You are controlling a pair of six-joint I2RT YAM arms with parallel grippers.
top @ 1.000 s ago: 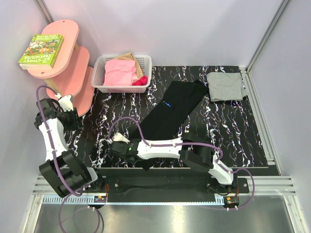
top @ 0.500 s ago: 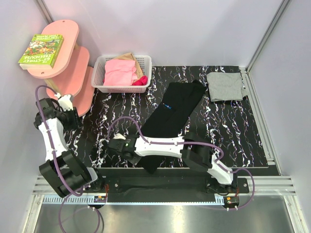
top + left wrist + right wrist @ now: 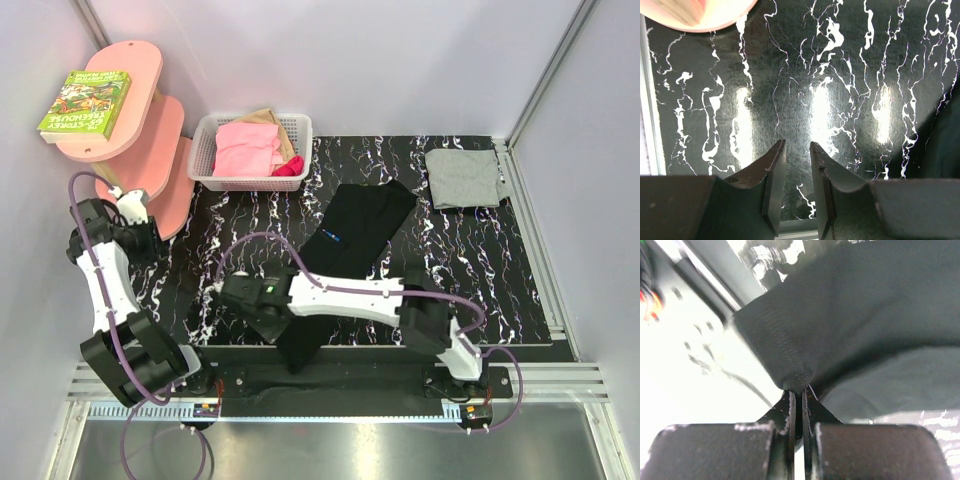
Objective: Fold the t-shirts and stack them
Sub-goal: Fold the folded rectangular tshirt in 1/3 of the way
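The black t-shirt (image 3: 358,222) lies in a long narrow strip running from the table's middle down toward the front edge. Its near end (image 3: 296,350) hangs over the front rail. My right gripper (image 3: 268,308) reaches across to the left and is shut on a hemmed corner of the black t-shirt (image 3: 865,305), pinched at the right gripper's (image 3: 802,390) tips. No flower print shows. The light grey t-shirt (image 3: 462,177) lies folded at the back right. My left gripper (image 3: 140,235) hovers over the left of the table. The left gripper's (image 3: 796,147) jaws stand a narrow gap apart with nothing between them.
A white basket (image 3: 208,150) holding pink clothes stands at the back left. A pink tiered shelf (image 3: 150,120) with a book (image 3: 85,102) stands at the left edge, its lowest tier (image 3: 700,12) just beyond my left gripper. The metal rail (image 3: 340,380) runs along the front.
My right gripper has pulled the black shirt's corner toward the front left, and the whole shirt slid nearer and narrowed. The left arm shifted slightly.
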